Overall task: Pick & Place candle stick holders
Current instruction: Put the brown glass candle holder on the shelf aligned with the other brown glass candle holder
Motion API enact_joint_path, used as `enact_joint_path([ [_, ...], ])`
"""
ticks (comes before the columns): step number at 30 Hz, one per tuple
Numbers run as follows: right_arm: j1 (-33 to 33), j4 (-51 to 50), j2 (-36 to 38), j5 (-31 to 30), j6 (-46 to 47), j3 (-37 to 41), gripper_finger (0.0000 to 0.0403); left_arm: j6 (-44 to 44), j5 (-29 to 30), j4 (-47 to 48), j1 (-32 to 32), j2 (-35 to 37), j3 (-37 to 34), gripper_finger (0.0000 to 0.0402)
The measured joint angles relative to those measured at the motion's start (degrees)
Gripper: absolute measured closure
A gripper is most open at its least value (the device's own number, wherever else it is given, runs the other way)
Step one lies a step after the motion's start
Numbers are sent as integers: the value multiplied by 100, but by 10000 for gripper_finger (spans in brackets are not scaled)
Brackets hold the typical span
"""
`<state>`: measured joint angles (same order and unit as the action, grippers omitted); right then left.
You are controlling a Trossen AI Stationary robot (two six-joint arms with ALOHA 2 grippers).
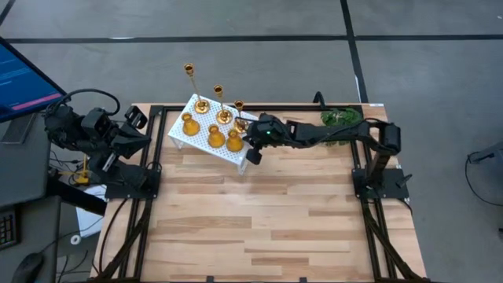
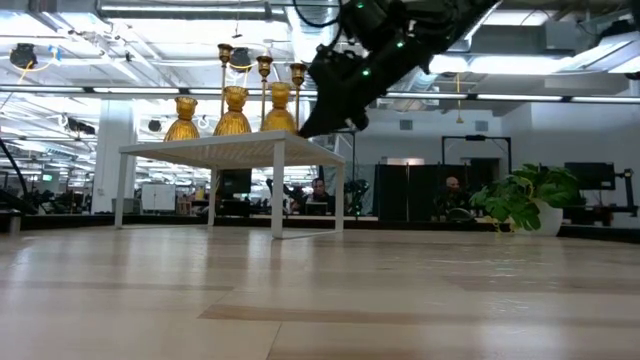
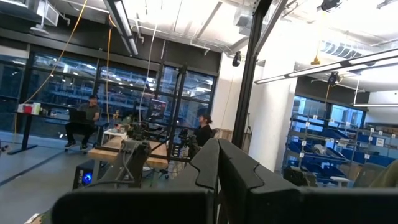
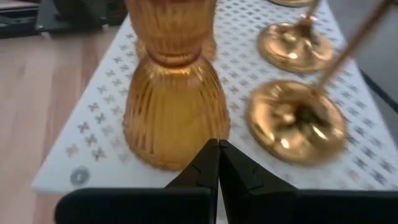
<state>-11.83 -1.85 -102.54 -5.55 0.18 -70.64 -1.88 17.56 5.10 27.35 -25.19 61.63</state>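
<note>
Six gold candle stick holders stand on a white perforated stand (image 1: 179, 134) at the table's far edge. Three are short and bell-shaped (image 1: 214, 135), and three have tall thin stems (image 1: 222, 102) on round bases. My right gripper (image 1: 253, 156) is shut and slants down at the stand's right end. Its tips (image 4: 217, 144) are right in front of the nearest bell-shaped holder (image 4: 174, 106), and a tall holder's round base (image 4: 297, 121) sits beside that. My left gripper (image 3: 217, 152) is shut and raised at the table's far left, holding nothing. My right gripper's shut fingertips (image 4: 208, 155) stand at the lower rim (image 4: 186, 158) of the nearest bell-shaped holder, coming slanting down from the table's right and near side. Whether they touch the rim, I cannot tell. The holder stands upright on the stand.
A green leafy plant (image 1: 339, 118) sits at the far right edge, behind my right arm. The stand's thin legs (image 2: 278, 200) raise its top above the wooden table (image 1: 259, 220). A monitor (image 1: 23, 79) stands off the table's left.
</note>
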Motion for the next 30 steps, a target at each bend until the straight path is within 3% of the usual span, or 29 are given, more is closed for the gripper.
enact_joint_path([
  [10, 212, -379, -456, 124, -76, -545, 403, -8, 0, 0, 0, 0, 0, 394],
  [19, 293, -1013, 414, -293, -181, -538, 403, 2, 75, 0, 2, -2, 0, 394],
  [25, 940, -1702, 1372, -1166, -83, -526, 403, -459, 1769, 503, 0, -343, -323, 398],
  [30, 1474, -2598, 2628, -2330, 361, -549, 403, -1595, 2625, 1616, 0, -1000, -502, 399],
])
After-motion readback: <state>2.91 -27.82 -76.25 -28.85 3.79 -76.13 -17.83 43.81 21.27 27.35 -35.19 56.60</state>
